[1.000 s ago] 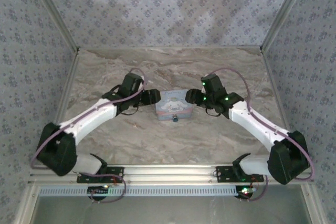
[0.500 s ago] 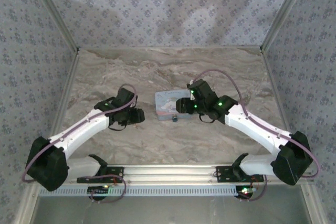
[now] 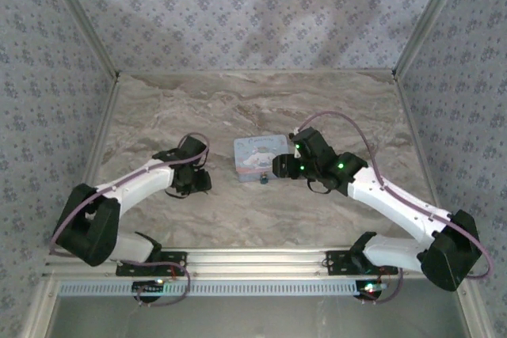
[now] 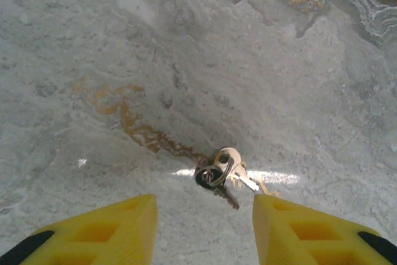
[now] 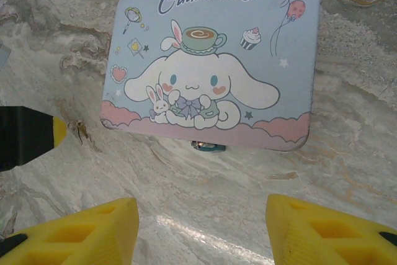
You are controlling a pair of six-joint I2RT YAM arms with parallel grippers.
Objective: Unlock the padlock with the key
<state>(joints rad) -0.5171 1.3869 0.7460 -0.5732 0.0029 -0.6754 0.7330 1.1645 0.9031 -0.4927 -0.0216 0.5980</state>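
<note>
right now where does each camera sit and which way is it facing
Top external: above and behind the arms, looking down at the table; both show.
Left wrist: looks down at the keys; left fingers show.
Right wrist: looks down at the tin and padlock; right fingers show.
Shared: top and right wrist both show the tin.

My overhead camera sits high behind the arm bases and looks down and forward across the whole beige marble-patterned tabletop. My left wrist camera hangs close over that tabletop, facing down past its own yellow plastic fingertips at a small bunch of silver keys on a ring. My right wrist camera looks down from close at the pale blue rectangular cartoon-printed tin, which the overhead view shares at table centre.
</note>
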